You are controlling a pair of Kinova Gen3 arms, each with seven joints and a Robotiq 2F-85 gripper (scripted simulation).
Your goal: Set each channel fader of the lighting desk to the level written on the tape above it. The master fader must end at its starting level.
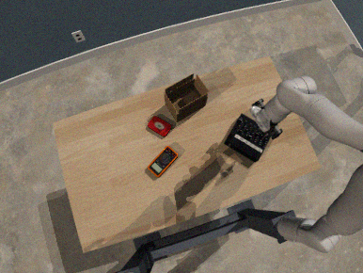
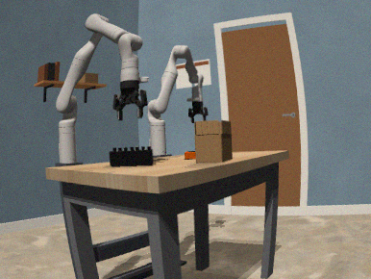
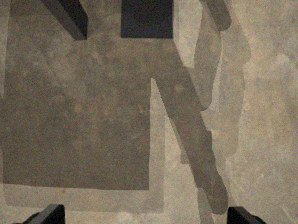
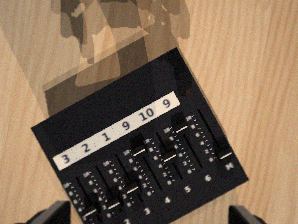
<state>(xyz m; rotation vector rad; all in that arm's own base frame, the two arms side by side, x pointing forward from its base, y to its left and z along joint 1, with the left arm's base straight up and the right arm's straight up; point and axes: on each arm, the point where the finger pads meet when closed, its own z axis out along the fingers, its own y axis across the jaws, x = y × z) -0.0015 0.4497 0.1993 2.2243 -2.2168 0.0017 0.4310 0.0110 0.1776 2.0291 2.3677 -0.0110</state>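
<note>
The lighting desk (image 1: 245, 142) (image 2: 131, 157) (image 4: 115, 107) sits at the table's (image 1: 105, 188) (image 2: 178, 168) right. From above, left to right: an orange multimeter (image 1: 163, 162) lies nearest, a red case (image 1: 159, 126) farther back, then an open cardboard box (image 1: 192, 109) (image 2: 213, 144) at the far side. Above the desk, the right gripper (image 1: 268, 119) (image 2: 130, 115) (image 4: 150, 215) is wide open, holding nothing; the left gripper (image 2: 198, 118) (image 3: 146, 217), over the floor, likewise. Fader 5 (image 4: 170, 157) stands mid-slot under tape (image 4: 116, 131) reading 10.
</note>
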